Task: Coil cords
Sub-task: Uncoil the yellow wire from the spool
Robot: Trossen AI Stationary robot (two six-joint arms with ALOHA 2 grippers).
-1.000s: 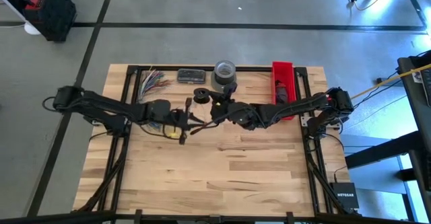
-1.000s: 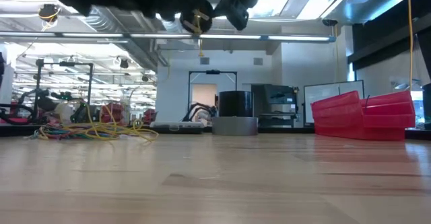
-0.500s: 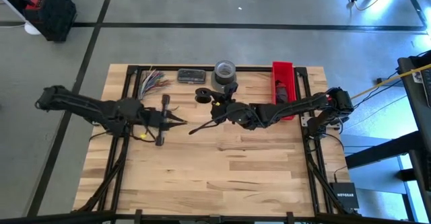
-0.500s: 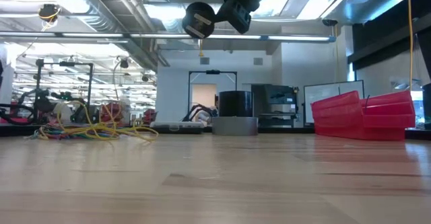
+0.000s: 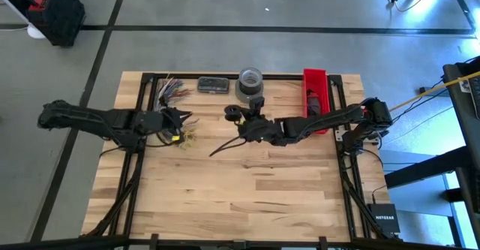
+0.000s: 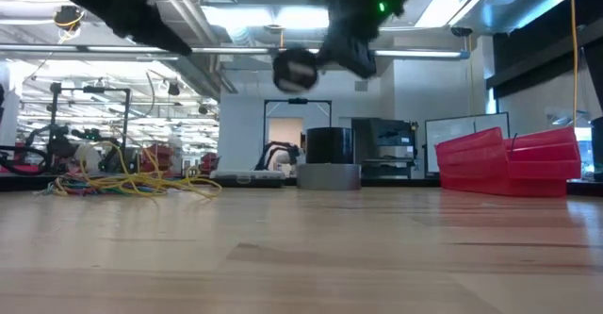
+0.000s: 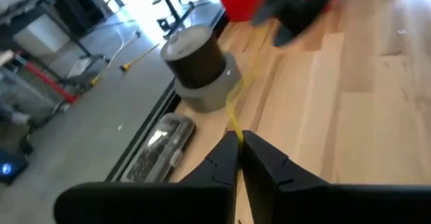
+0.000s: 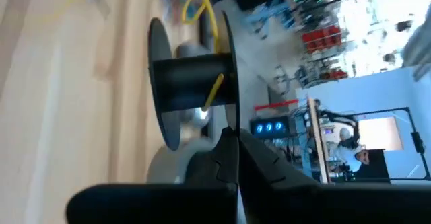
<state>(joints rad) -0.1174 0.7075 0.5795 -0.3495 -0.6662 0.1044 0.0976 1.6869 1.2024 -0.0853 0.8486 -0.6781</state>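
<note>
My right gripper is shut on a black spool, held high over the table's far middle; the spool also shows in the low view and the right wrist view, with a yellow wire on its core. My left gripper, to the spool's left, is shut on a thin yellow wire. The tangle of multicoloured cords lies on the table at the far left and shows in the low view. My left gripper pinches the yellow wire between its two fingertips. The wire leads away from the tips toward the spool and is clear of the table. My right gripper pinches the rim of one spool flange between its two fingers. The spool is lifted clear of the table.
A grey tape roll and a flat dark case stand at the far edge. A red bin stands at the far right, under my right arm. The near half of the table is bare wood.
My left gripper has gone from right beside the spool toward the table's left edge. My right gripper has gone down a little with the spool and slightly toward the table's right.
</note>
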